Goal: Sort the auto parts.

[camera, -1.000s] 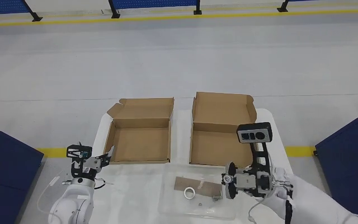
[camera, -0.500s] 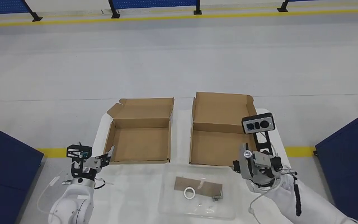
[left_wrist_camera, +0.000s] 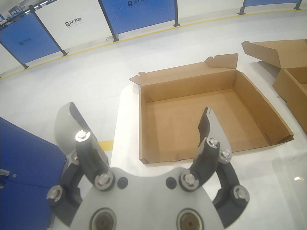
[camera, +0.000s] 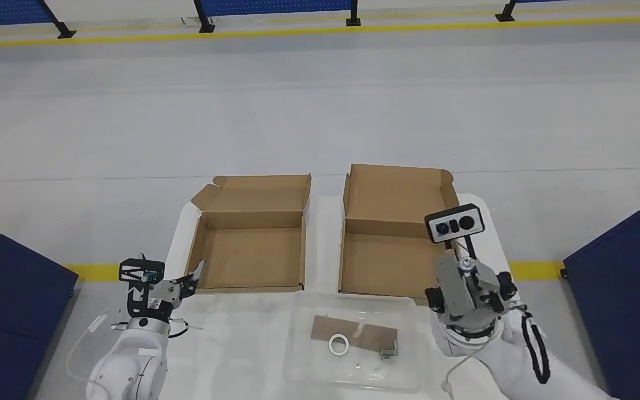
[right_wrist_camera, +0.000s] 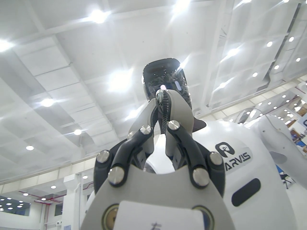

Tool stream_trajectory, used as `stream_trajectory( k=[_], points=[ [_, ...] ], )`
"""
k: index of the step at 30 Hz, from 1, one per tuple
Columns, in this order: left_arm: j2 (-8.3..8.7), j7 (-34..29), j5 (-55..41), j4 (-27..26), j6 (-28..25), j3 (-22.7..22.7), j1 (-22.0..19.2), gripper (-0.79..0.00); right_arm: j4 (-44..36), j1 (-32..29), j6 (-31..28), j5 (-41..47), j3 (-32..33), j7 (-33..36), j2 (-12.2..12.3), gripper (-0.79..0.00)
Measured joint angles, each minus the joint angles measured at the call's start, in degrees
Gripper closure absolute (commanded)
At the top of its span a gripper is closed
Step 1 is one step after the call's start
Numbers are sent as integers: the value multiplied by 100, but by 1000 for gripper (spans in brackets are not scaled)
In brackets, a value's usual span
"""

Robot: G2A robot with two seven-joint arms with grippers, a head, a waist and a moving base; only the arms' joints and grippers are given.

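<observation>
**On the white desk (camera: 240, 325): open boxes and a tray of parts**

Near the desk's front edge, a clear tray (camera: 310, 368) holds a white ring (camera: 339, 346), a flat brown piece (camera: 350, 328) and a small metal part (camera: 388, 350). Behind it, the left box (camera: 250, 255) and right box (camera: 385, 262) stand open side by side. The left gripper (left_wrist_camera: 139, 109) hangs spread before the left box. The right gripper (right_wrist_camera: 162, 96), fingers pressed together, is tipped up towards the ceiling lights (right_wrist_camera: 97, 15). Pale floor (camera: 300, 110), a yellow line (camera: 300, 31) and blue partition panels (left_wrist_camera: 134, 3) surround the desk.

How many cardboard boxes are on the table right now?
2. One open cardboard box sits on the table toward the robot's left. The second open box sits just to its right, with a gap between them. No others seem hidden.
</observation>
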Motion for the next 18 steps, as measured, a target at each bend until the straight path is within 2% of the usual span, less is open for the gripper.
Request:
stream_trajectory(
  k=[8, 15, 18],
  points=[
    [0, 0, 0, 0, 0, 0, 0, -785, 72, -150, 177, -102, 250, 80, -162, 0],
    [0, 0, 0, 0, 0, 0, 0, -785, 84, -349, 15, -1127, 591, -468, -231, 0],
    [0, 0, 0, 0, 0, 0, 0, -785, -2, -428, 94, -1273, 667, -636, -272, 0]
  ],
)
